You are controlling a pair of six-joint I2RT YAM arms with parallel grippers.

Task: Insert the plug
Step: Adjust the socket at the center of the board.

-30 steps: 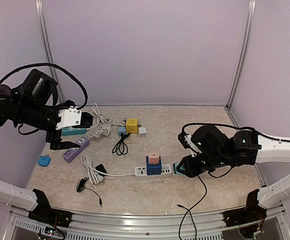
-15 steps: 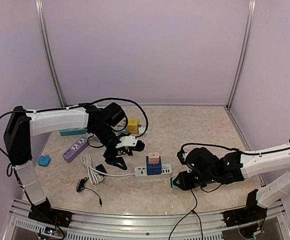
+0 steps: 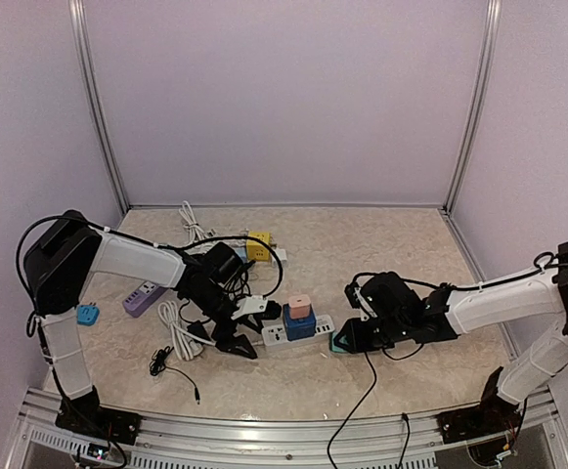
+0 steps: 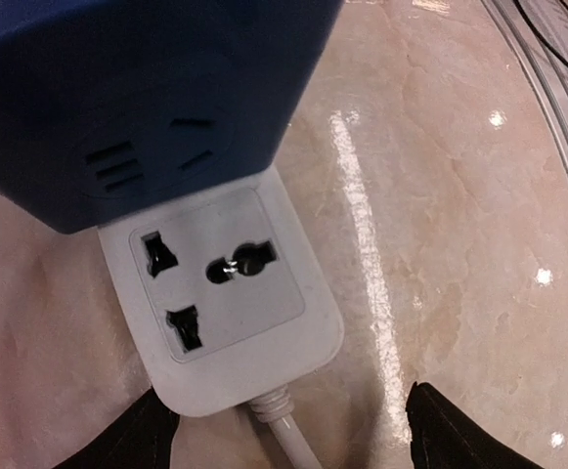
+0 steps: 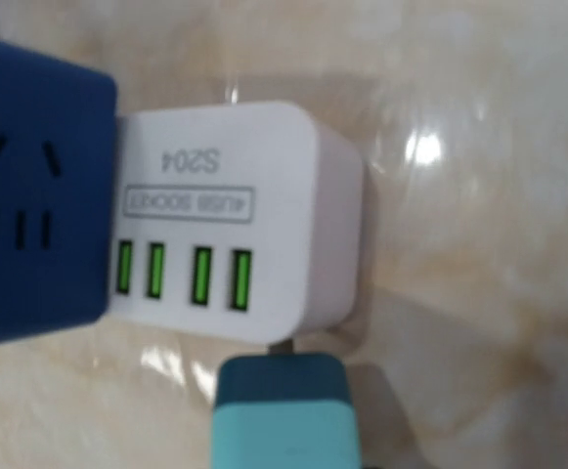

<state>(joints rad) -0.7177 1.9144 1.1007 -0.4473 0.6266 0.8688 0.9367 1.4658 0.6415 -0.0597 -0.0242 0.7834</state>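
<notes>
Two things changed in the last second. The left arm (image 3: 127,259) swung in from the far left of the table (image 3: 411,254), and its left fingers (image 4: 450,440) are now spread wide either side of the strip (image 3: 275,337), at the end away from the plug. They're not clamping it yet, far as I can see. Meanwhile the right fingers (image 3: 354,334) dropped low and slid up to the other end, pinched on the teal plug (image 5: 284,410). My guess is the left is about to brace the strip so it won't skid under the push, so this is line-up, not insertion. The top view gives the layout, with the blue cube (image 3: 300,327) and pink cube (image 3: 300,307) stacked mid-strip, but it's useless for the gap. The right wrist view shows four green USB ports (image 5: 181,274) with the plug right at the strip's edge below them. Can't tell if it's touching, and the fingers themselves are out of frame there. The left wrist view shows the free socket (image 4: 215,283) beside the blue cube.
</notes>
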